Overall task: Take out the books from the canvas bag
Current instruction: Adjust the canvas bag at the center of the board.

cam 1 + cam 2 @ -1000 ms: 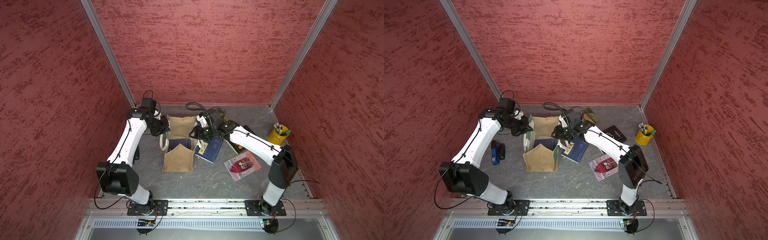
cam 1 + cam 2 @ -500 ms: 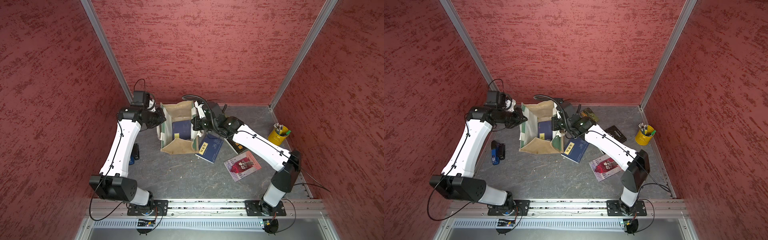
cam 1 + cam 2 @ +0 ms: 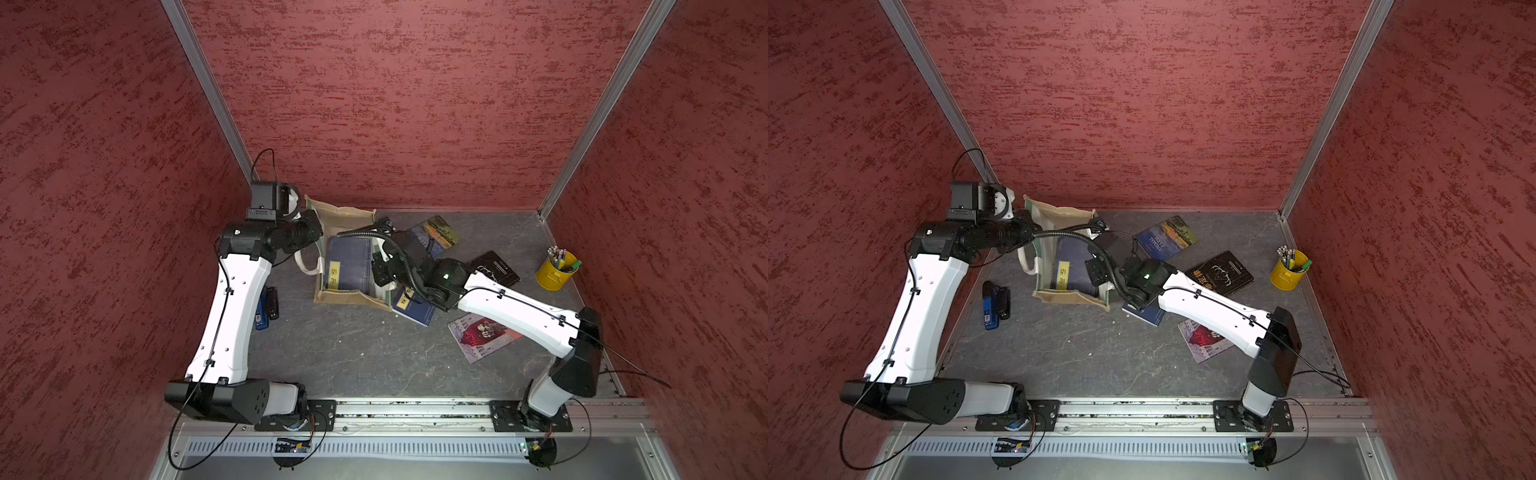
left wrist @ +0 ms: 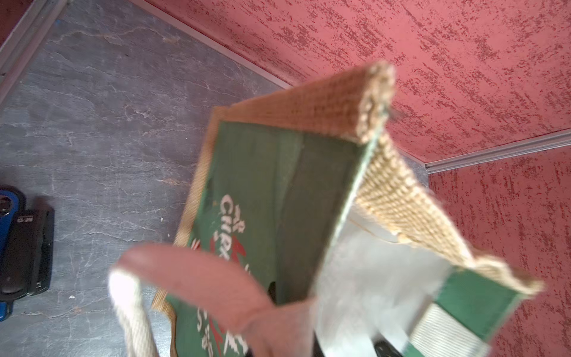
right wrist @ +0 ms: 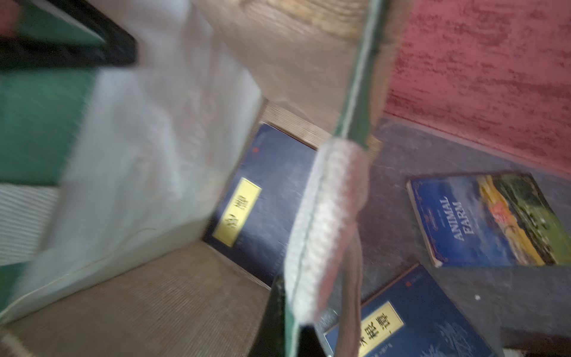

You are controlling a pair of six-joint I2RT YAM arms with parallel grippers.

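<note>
At canvas bag | left arm, right arm bent inward | seemingly gripping

Lab test cell: red textured walls, aluminium frame, mounting rail.

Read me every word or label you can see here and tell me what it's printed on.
"ANIMAL FARM": blue paperback book cover.
Tan burlap canvas bag, green side panel: white lettering, blurred, unreadable.
Navy book in the bag, yellow label: Chinese characters, blurred.
Navy book beside the bag, yellow label: Chinese characters, blurred.
Black book: yellow characters, too small.
Black stapler: white mark, too small.
</note>
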